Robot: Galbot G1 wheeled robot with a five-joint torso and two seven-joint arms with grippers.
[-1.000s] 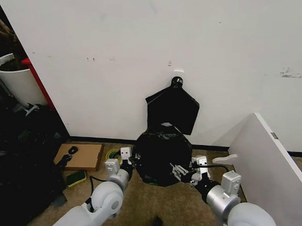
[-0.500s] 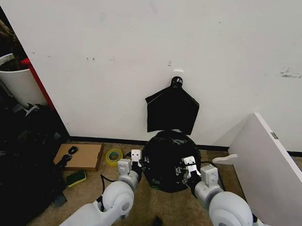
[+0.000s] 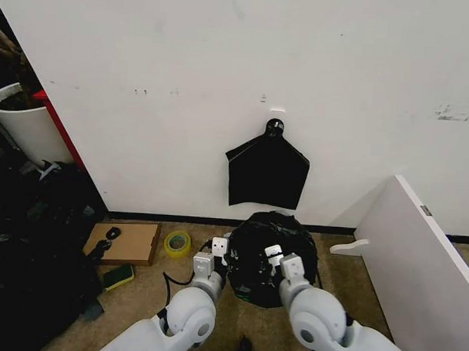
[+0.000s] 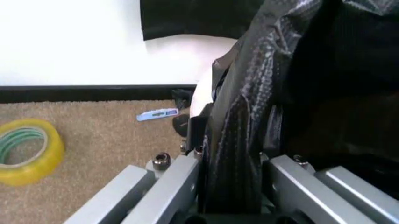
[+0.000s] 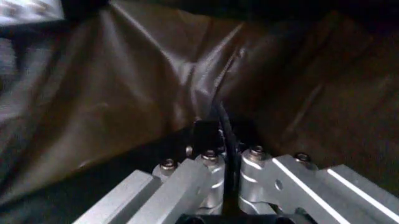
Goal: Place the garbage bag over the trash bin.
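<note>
While both claws pinch folds of the garbage bag (image 3: pixel 272 254), its black plastic bunches between them on the carpet. Left gripper (image 3: pixel 220 256) clamps one edge; right gripper (image 3: pixel 271 263) clamps another.

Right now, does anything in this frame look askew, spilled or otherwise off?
Nothing looks damaged or spilled. The garbage bag bunches unevenly, pinched by the left gripper and the right gripper, and hides most of the trash bin. Loose clutter lies nearby: a tape roll and a cardboard piece.
</note>
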